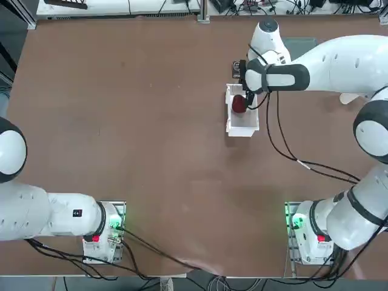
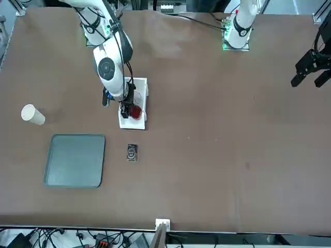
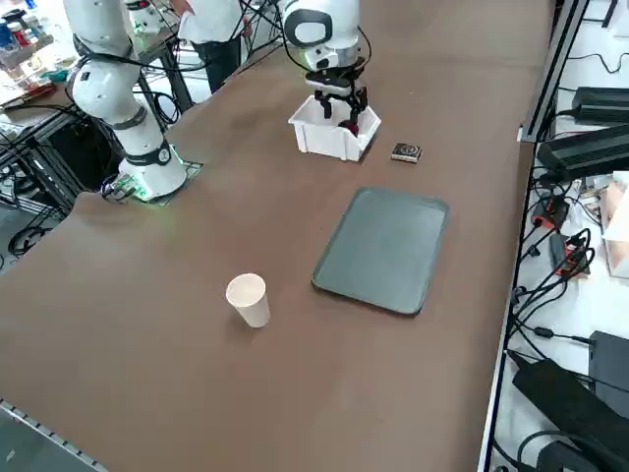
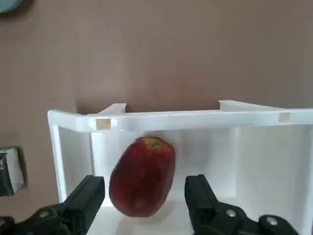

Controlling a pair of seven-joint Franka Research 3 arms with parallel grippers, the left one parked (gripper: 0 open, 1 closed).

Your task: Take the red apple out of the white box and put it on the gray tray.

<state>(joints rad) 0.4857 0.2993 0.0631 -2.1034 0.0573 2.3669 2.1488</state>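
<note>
The right claw [image 4: 145, 196] stood wide open, lowered into the white box [image 4: 254, 161] with one finger [image 4: 88, 198] on each side of the red apple [image 4: 142, 176]. A narrow gap showed between each finger and the fruit, so the claw gripped nothing. The apple stood on the box floor close to one end wall, its stem end up and a yellowish patch at the top.

From overhead, the claw [image 1: 245, 100] hung over the far half of the box [image 1: 242, 124], with the apple [image 1: 239, 105] partly hidden beneath it. The right arm [image 1: 339, 57] reached in from the bottom edge of the table [image 1: 121, 121], its forearm lying nearly level above the surface and the wrist bent so the fingers pointed straight down. Black cables trailed from the wrist back toward the arm's base.

From across the table, the box [image 2: 139, 121] sat with the claw [image 2: 126, 111] inside it and the apple [image 2: 135, 111] just beside the fingers. A small black object [image 2: 132, 152] lay near the box. The gray tray [image 2: 75, 160] rested flat, apart from the box, with nothing on it. A white paper cup [image 2: 32, 114] stood upright beyond the tray's corner.

From the raised side camera, the cup [image 3: 249, 299] came nearest, then the tray [image 3: 383, 248], then the small black object [image 3: 406, 152] and the box [image 3: 329, 138], with the claw [image 3: 344, 108] dipping into it.
</note>
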